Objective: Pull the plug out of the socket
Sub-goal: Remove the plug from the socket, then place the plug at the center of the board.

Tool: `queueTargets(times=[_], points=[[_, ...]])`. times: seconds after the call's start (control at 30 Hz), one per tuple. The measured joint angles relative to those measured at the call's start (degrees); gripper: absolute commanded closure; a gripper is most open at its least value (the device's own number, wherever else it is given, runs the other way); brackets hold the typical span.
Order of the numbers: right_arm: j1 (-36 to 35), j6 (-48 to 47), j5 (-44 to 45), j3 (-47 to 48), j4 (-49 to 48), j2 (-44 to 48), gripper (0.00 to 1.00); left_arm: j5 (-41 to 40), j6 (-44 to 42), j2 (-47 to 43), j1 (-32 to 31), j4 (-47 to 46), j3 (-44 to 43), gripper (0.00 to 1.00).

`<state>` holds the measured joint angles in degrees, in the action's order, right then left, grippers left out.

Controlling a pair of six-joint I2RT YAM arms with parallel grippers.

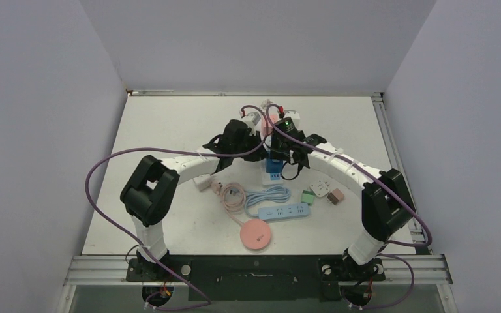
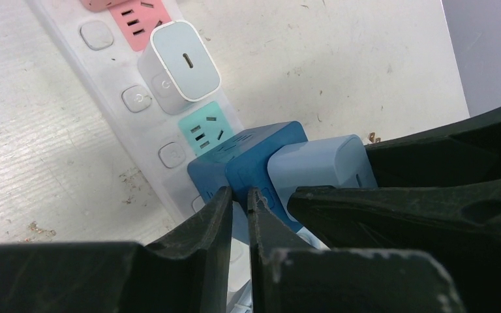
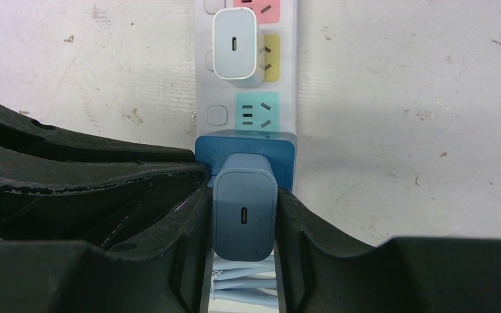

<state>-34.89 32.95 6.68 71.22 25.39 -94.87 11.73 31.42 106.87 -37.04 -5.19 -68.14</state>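
Note:
A grey-blue plug (image 3: 244, 212) with a USB-C port sits in a dark blue adapter cube (image 3: 280, 153), the socket, on a white power strip (image 3: 205, 98). My right gripper (image 3: 244, 195) is shut on the plug, one finger flat against each side. In the left wrist view the same plug (image 2: 319, 166) juts from the blue cube (image 2: 254, 153). My left gripper (image 2: 238, 194) is shut on the cube's near edge over the strip. From above, both grippers meet over the strip (image 1: 269, 171) at mid-table.
A white charger (image 3: 235, 45) is plugged in two outlets farther along the strip. Nearer the arms lie a blue power strip (image 1: 284, 211), a pink round disc (image 1: 256, 233), a pink cable (image 1: 233, 197), a green adapter (image 1: 308, 196) and a brown one (image 1: 336, 195).

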Motion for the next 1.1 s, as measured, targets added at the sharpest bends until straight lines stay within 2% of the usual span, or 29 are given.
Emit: queueTargets(times=[0.13,0.4,0.5,0.6,0.7,0.8,0.93,1.0,1.1], points=[[-1.3,-0.8,3.2,0.0,0.2,1.3,0.95,0.0,-0.7,0.5,-0.2,0.5,-0.7,0.94],[-3.7,-1.3,9.8,0.8,-0.5,10.3,0.95,-1.6,-1.8,1.2,-1.0,0.9,-2.0,0.94],[-2.1,-1.2,10.8,1.1,-0.2,10.7,0.95,-1.9,-2.0,1.0,-1.1,1.0,-2.0,0.88],[3.3,-1.2,8.5,-1.1,-0.5,10.7,0.94,-2.4,-2.4,0.6,-1.2,1.0,-1.7,0.76],[10.5,-1.2,4.4,-6.1,-1.0,10.6,0.83,-2.6,-3.5,-0.5,-1.3,1.5,-0.8,0.56],[15.1,-1.4,1.7,-10.6,-0.2,9.7,0.73,-1.4,-4.8,-1.9,-1.3,3.7,0.4,0.41],[15.3,-2.1,-1.2,-13.3,0.1,6.9,0.43,1.3,-6.9,-3.3,-1.5,6.5,2.7,0.28],[15.2,-2.3,-1.9,-14.1,0.0,6.2,0.27,2.1,-7.5,-3.6,-1.6,7.6,3.8,0.18],[15.2,-2.8,-2.4,-14.3,0.2,6.1,0.16,2.8,-8.2,-4.4,-1.4,9.0,5.0,0.12]])
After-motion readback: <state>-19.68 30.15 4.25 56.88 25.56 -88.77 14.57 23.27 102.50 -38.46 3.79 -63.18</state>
